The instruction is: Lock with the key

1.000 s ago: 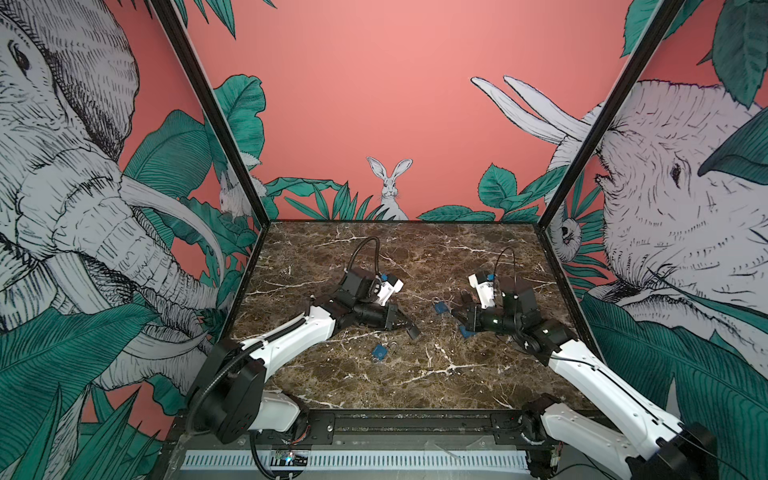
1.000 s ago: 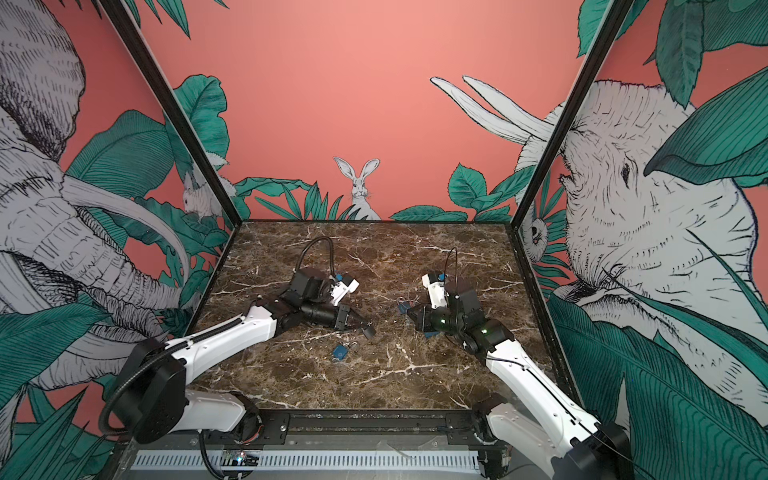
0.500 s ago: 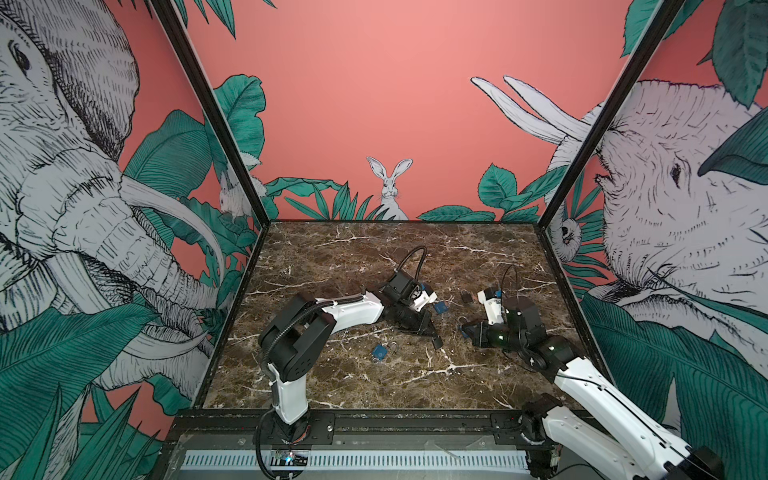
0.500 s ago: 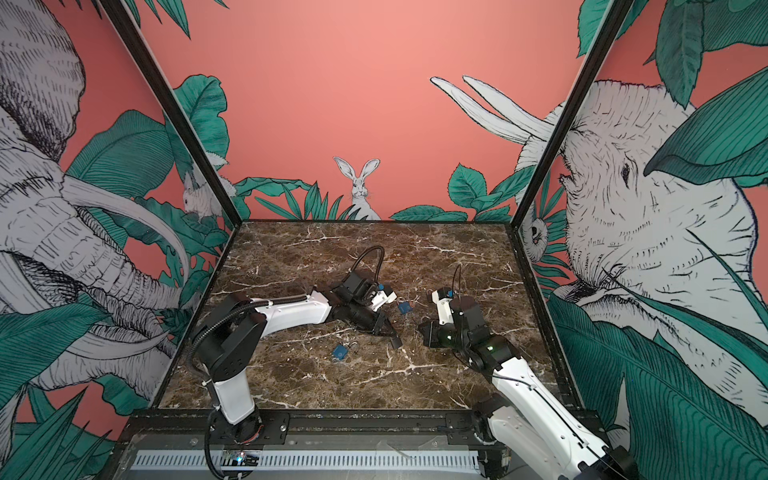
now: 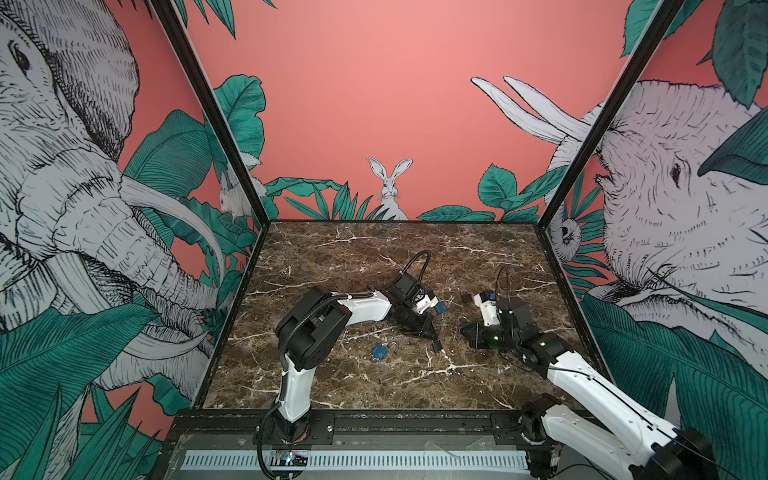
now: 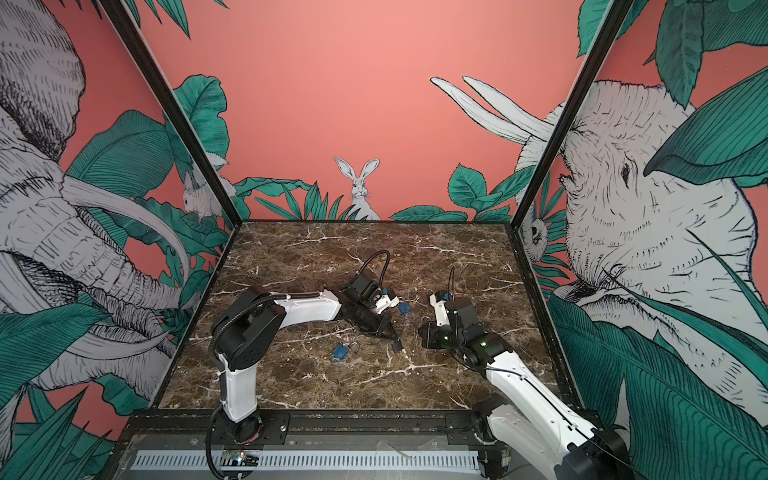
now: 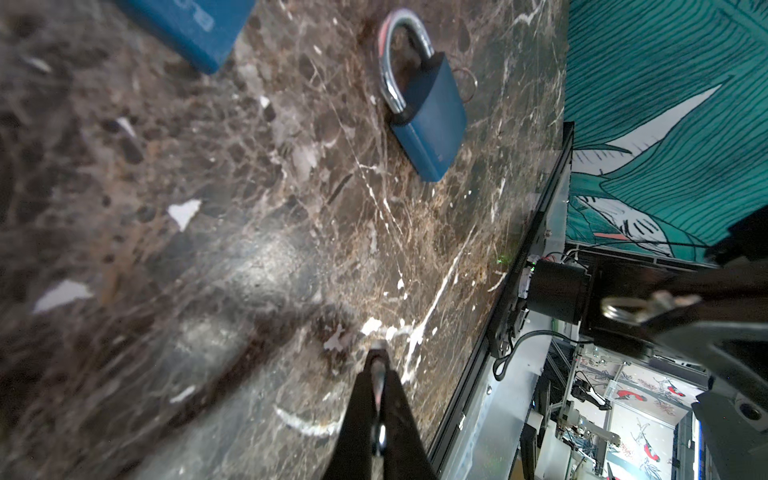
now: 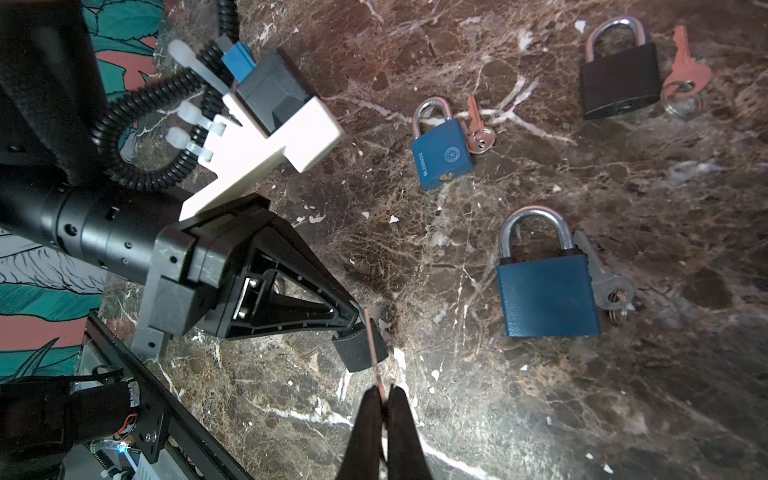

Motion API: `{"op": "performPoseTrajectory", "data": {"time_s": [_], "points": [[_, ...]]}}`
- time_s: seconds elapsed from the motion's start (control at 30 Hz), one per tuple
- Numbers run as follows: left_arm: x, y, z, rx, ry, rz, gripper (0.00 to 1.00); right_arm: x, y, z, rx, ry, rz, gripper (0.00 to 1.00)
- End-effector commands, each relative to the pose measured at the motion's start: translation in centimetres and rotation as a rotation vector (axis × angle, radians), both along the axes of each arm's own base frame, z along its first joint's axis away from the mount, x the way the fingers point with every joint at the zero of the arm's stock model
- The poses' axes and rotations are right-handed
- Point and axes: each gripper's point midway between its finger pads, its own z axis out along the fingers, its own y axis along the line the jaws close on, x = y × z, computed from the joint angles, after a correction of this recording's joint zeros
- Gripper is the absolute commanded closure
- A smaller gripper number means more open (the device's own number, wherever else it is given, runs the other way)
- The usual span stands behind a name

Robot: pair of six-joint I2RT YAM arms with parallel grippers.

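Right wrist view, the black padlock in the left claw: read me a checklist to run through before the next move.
1. Left claw shut on the black padlock: ok.
2. Right claw shut on the key: ok.
3. Key tip inside the padlock: no; the key shows edge-on across it.
4. Padlock snapped closed: cannot tell; its top is hidden in the claw.
5. Large blue padlock and small blue padlock lying apart from both claws: ok.
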Motion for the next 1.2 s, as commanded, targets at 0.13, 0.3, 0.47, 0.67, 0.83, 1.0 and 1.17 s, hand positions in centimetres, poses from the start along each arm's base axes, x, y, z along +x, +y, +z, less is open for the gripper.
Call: {"op": "performPoseTrajectory", "data": {"time_s": [0.13,0.3,0.47,0.67,0.83,1.0,1.17], "points": [[0.1,-0.8,0.6,-0.021,-0.008,-0.031,0.96,1.1,0.2,-0.2,-0.007,-0.030,-0.004,1.00],[0.4,-0.6,-0.1,0.008,-0.010,-0.015,0.81,1.3,0.0,-0.9,-0.020,-0.015,-0.020,1.00],[1.3,-0.1,-0.7,0.042,-0.021,0.026,0.69,1.4,-0.4,-1.6,-0.025,0.001,-0.066,1.00],[3.6,1.5,0.0,0.039,-0.049,0.130,0.68,1.1,-0.3,-3.3,-0.037,0.036,-0.092,1.00],[5.1,3.2,1.3,0.042,-0.093,0.182,0.68,1.1,1.1,-4.3,-0.048,0.047,-0.062,1.00],[6.7,5.2,2.7,0.029,-0.125,0.250,0.67,1.5,2.6,-5.2,-0.059,0.057,-0.039,1.00],[7.0,6.0,3.9,0.006,-0.150,0.272,0.67,1.9,3.7,-6.2,-0.056,0.070,-0.031,1.00]]}}
